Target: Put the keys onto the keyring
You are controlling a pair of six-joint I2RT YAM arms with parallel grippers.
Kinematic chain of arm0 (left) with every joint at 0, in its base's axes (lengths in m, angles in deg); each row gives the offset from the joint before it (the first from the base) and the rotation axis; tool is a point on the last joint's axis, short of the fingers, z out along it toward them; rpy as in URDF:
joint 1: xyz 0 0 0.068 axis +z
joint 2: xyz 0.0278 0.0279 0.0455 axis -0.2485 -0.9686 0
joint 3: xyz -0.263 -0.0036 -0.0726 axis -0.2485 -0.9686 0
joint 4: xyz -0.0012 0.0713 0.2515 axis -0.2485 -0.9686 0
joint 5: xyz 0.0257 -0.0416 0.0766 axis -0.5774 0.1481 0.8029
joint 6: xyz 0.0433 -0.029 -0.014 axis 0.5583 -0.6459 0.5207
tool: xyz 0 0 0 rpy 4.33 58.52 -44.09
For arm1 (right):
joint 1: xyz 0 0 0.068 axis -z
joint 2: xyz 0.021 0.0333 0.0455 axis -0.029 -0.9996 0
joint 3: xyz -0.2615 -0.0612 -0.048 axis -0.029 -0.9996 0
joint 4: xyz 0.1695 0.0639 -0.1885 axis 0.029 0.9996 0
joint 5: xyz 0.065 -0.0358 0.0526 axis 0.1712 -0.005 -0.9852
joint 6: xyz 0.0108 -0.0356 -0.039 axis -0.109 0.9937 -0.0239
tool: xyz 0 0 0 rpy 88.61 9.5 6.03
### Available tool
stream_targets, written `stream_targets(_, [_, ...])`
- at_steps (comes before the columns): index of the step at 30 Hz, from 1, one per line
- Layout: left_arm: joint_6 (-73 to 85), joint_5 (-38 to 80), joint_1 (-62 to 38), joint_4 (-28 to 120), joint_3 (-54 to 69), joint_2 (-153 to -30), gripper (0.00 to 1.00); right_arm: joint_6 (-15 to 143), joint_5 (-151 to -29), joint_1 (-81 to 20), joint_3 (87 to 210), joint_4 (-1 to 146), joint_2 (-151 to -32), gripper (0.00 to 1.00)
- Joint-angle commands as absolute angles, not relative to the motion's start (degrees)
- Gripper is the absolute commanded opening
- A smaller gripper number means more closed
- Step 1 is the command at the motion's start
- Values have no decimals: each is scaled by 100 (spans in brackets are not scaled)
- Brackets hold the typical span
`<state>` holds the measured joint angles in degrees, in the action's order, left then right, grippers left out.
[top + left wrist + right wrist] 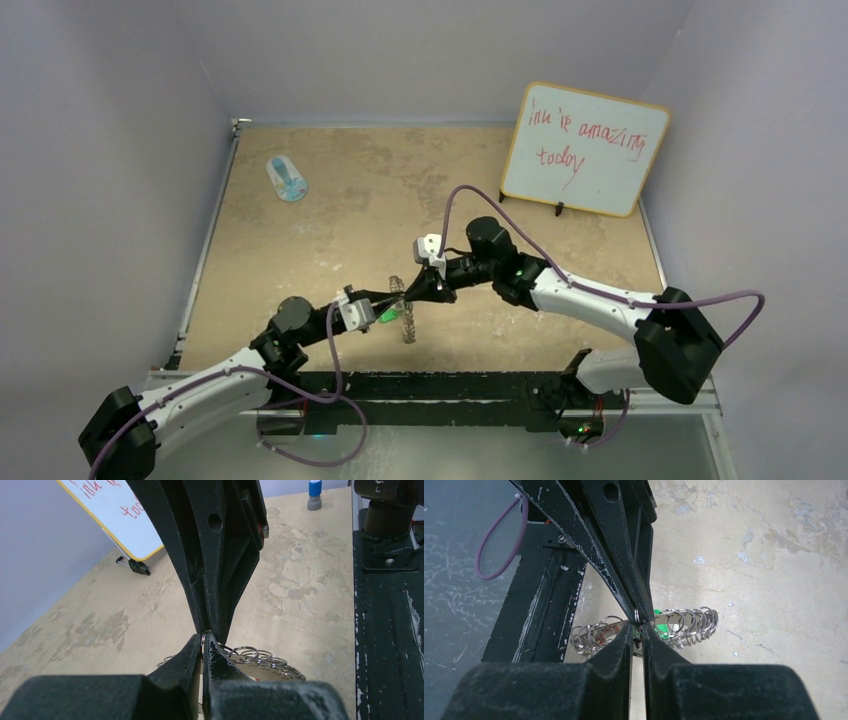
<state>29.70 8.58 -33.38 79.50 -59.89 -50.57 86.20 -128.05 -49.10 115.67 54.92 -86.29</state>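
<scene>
The keyring (406,312) is held on edge above the middle of the table, a silver ring with wire loops (686,620) round its rim. My left gripper (388,303) and right gripper (414,291) meet tip to tip at it. In the left wrist view my left gripper (204,639) is shut on one wire loop, with more loops (255,655) to the right. In the right wrist view my right gripper (637,626) is shut at the same loop. A green key tag (664,628) hangs behind the ring and also shows in the top view (387,317). The other keys are hidden.
A blue-and-white oval object (287,178) lies at the far left. A whiteboard (585,148) stands at the far right. A blue-capped marker (314,489) stands near the black base rail (440,385) at the table's near edge.
</scene>
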Motion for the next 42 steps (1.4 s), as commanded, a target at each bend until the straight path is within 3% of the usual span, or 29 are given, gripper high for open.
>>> stream_targets(1, [2859, 690, -3369, 8544, -5896, -5019, 0, 8709, -12917, -4896, 11784, 5404, -8706, 9])
stream_targets(4, [2856, 689, -3370, 8543, -5891, -5015, 0, 8748, -12852, -4895, 11736, 5424, -8658, 0])
stream_targets(8, [2860, 690, -3370, 8561, -5896, -5019, 0, 8768, -12659, -4878, 11654, 5440, -8552, 1])
stream_targets(13, [2856, 660, -3369, 8570, -5904, -5018, 0, 8779, -12487, -4853, 11540, 5389, -8447, 22])
stream_targets(18, [2856, 655, -3369, 8570, -5905, -5007, 0, 8751, -12512, -4846, 11423, 5208, -8416, 26])
stream_targets(29, [2828, 654, -3369, 8570, -5904, -5005, 0, 8677, -12557, -4826, 11339, 4920, -8550, 12])
stream_targets(33, [2820, 646, -3371, 8570, -5905, -5003, 0, 8644, -12521, -4824, 11296, 4809, -8511, 0])
stream_targets(39, [2874, 633, -3369, 8405, -5837, -4949, 0, 8771, -12189, -4818, 11437, 5186, -8386, 0])
stream_targets(42, [2996, 702, -3369, 7901, -5577, -4852, 13, 8905, -11836, -4823, 11741, 5788, -8327, 0])
